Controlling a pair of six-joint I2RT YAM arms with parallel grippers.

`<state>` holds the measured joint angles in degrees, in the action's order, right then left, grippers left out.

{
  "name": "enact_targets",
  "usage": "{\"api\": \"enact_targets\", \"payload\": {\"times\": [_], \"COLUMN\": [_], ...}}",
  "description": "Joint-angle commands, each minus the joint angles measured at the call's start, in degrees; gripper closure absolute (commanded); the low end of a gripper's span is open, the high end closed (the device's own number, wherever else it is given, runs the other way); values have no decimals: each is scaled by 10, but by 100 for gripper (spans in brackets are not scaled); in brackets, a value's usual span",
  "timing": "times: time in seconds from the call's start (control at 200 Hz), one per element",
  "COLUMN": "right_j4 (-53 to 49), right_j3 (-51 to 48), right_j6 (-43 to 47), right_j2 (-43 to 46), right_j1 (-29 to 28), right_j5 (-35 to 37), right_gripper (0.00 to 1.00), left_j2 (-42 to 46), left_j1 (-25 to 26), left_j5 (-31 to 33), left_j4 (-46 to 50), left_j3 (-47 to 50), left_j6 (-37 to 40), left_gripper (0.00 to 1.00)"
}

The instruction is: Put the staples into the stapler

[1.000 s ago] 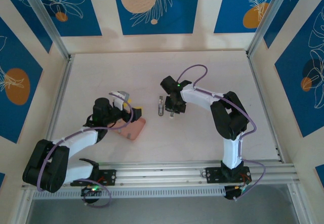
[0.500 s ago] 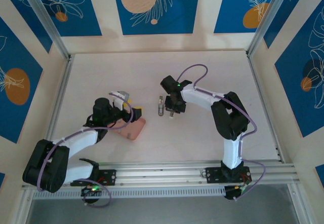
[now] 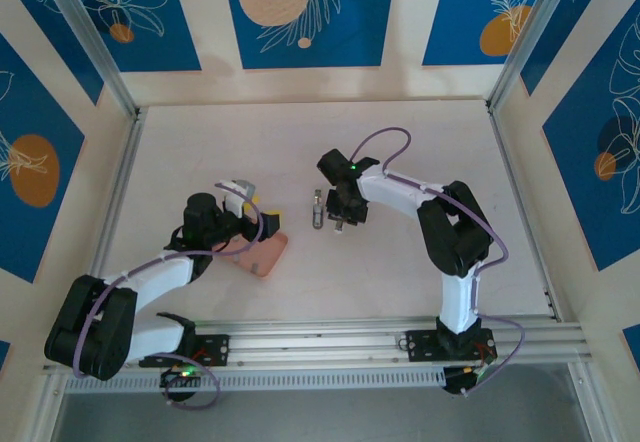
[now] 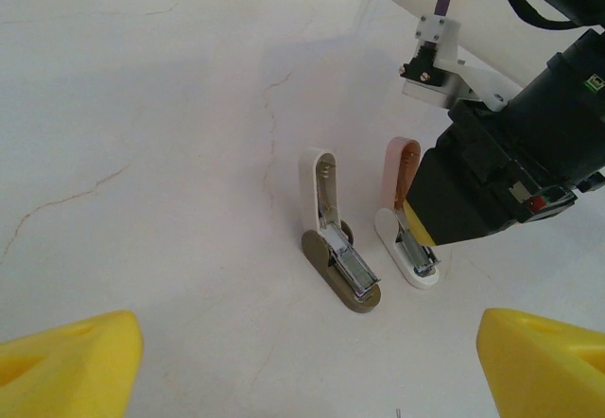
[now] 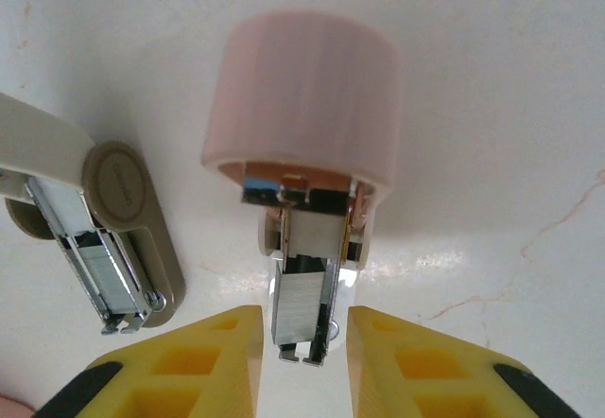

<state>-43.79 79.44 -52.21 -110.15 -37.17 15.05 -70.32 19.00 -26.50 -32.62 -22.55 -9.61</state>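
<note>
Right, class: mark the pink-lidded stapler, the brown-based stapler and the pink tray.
pink-lidded stapler (image 4: 405, 165): left wrist view, raised lid.
brown-based stapler (image 4: 352, 269): left wrist view, metal magazine.
pink tray (image 3: 266, 256): top external view, bare right part.

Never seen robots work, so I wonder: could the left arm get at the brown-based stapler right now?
Probably yes. Bare table lies between the open left gripper and the brown-based stapler. The right gripper straddles the pink stapler just beside it, so that side looks tight.

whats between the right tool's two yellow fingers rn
The metal staple channel of the pink stapler, in the right wrist view; the yellow fingers stand just clear of it on either side.
</note>
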Motion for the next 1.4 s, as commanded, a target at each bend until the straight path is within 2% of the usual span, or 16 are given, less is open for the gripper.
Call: {"api": "enact_targets", "payload": {"times": [0.0,0.395,0.595,0.795,0.93,1.1,1.23,1.396], "right_j4": [-34,-36,-56,-87,-107,-132,-134,-127], "right_j3": [19,29,28,3,-10,-10,-1,17], "right_j6": [-14,-8,6,29,36,48,47,50], "right_j2": [-13,-47,-36,3,25,38,42,19], "right_j1": [-4,-1,-1,-4,-7,-11,-11,-10], "right_j5": [-1,-15,-6,3,2,4,5,-11], "right_gripper": [66,65,78,82,80,63,63,69], "left_j2": [1,1,0,-1,-1,-1,-1,-1], "left_j1": [3,3,3,3,3,3,3,3], "left_j5": [-3,-2,-2,-3,-3,-4,-4,-5], "left_j4": [-22,-23,-23,-25,-25,-28,-29,-29], "left_j3": [4,5,5,5,4,5,5,4], "left_j6": [-6,-5,-5,-6,-8,-8,-9,-9], "left_gripper": [9,9,9,9,9,9,9,9]}}
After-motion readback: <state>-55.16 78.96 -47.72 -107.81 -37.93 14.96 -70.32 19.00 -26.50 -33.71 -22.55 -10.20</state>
